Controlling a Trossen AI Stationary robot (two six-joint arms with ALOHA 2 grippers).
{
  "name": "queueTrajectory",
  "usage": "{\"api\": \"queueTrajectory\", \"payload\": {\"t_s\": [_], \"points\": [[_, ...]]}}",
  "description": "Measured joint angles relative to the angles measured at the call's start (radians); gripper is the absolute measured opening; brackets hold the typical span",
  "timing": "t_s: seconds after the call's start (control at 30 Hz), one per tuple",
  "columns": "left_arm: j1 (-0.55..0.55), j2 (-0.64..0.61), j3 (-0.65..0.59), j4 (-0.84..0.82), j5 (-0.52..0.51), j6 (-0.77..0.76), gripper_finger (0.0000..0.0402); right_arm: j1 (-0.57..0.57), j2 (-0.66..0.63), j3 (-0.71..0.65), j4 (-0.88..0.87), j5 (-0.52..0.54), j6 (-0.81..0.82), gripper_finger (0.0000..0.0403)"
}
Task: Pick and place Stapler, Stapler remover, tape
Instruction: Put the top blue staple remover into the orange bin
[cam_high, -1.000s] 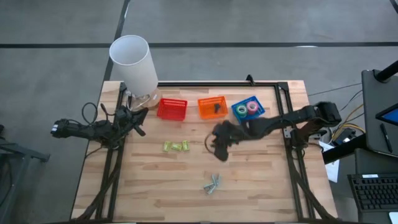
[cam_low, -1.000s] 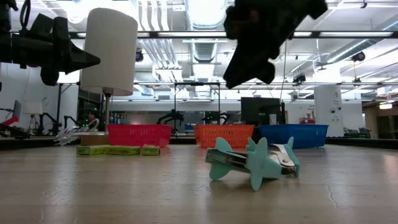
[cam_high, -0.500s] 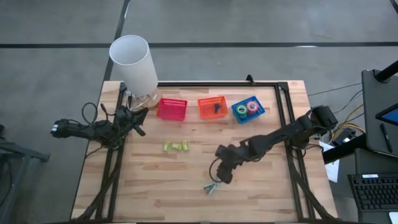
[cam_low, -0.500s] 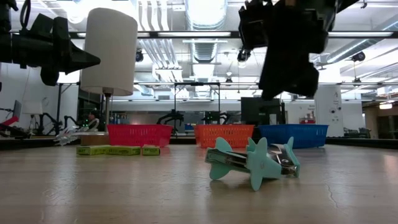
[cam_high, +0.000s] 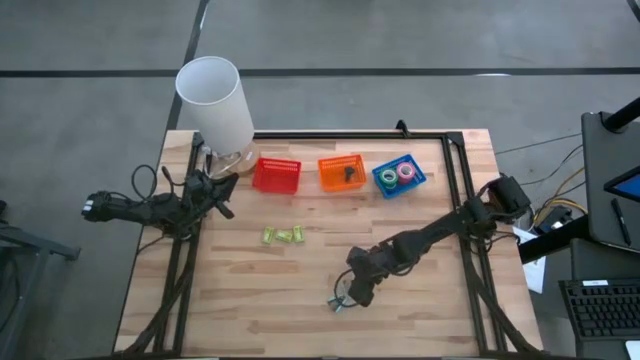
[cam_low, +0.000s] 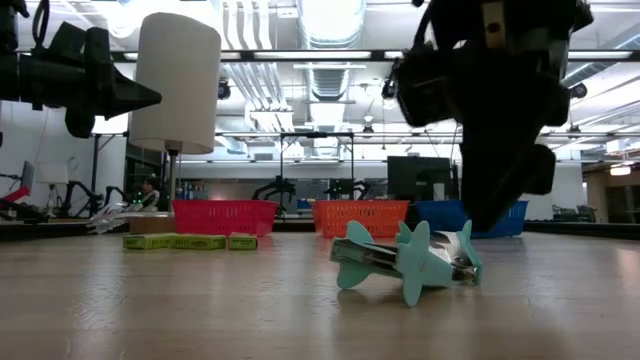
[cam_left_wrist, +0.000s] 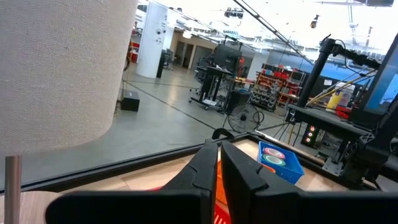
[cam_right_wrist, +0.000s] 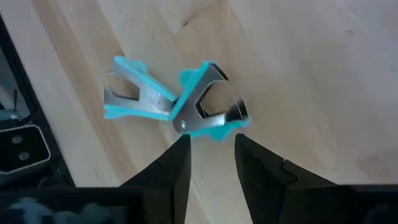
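Note:
Two teal staple removers (cam_high: 340, 299) lie interlocked on the wood near the table's near edge; the right wrist view shows them (cam_right_wrist: 177, 106) close up, the low view (cam_low: 408, 262) from the side. My right gripper (cam_right_wrist: 210, 149) hovers just above them, pointing down, open; in the low view it (cam_low: 483, 222) stands over their right end. Green and pink tape rolls (cam_high: 397, 174) lie in the blue basket; blue and red rolls do not show. A small dark thing (cam_high: 348, 173) lies in the orange basket. My left gripper (cam_left_wrist: 219, 163) waits shut at the table's far left, beside the lamp.
Red (cam_high: 276, 174), orange (cam_high: 341, 163) and blue (cam_high: 417, 184) baskets stand in a row along the far edge. A white lamp (cam_high: 215, 100) stands at the far left corner. Small yellow-green boxes (cam_high: 283, 236) lie left of centre. Bare wood stretches between them and the near edge.
My right gripper has travelled from just in front of the baskets toward the table's near edge and come down over the staple removers. The staple removers have stayed where they were.

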Motion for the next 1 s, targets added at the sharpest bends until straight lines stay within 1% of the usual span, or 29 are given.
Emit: {"api": "queueTrajectory", "payload": {"t_s": [0.23, 0.5, 0.73, 0.83, 1.0], "points": [[0.000, 0.002, 0.000, -0.002, 0.000, 0.000, 0.0026, -0.002, 0.029, 0.001, 0.023, -0.004, 0.004, 0.0132], [0.000, 0.003, 0.000, -0.007, 0.000, 0.000, 0.0024, -0.002, 0.029, 0.002, 0.047, -0.003, 0.010, 0.0121], [0.000, 0.003, 0.000, -0.007, 0.000, 0.000, 0.0023, -0.002, 0.032, 0.001, 0.054, 0.009, 0.025, 0.0122], [0.000, 0.003, 0.000, -0.007, 0.000, 0.000, 0.0024, -0.003, 0.038, -0.001, 0.051, 0.030, 0.030, 0.0116], [0.000, 0.003, 0.000, -0.007, 0.000, 0.000, 0.0025, -0.013, 0.038, -0.002, 0.051, 0.048, 0.028, 0.0090]]}}
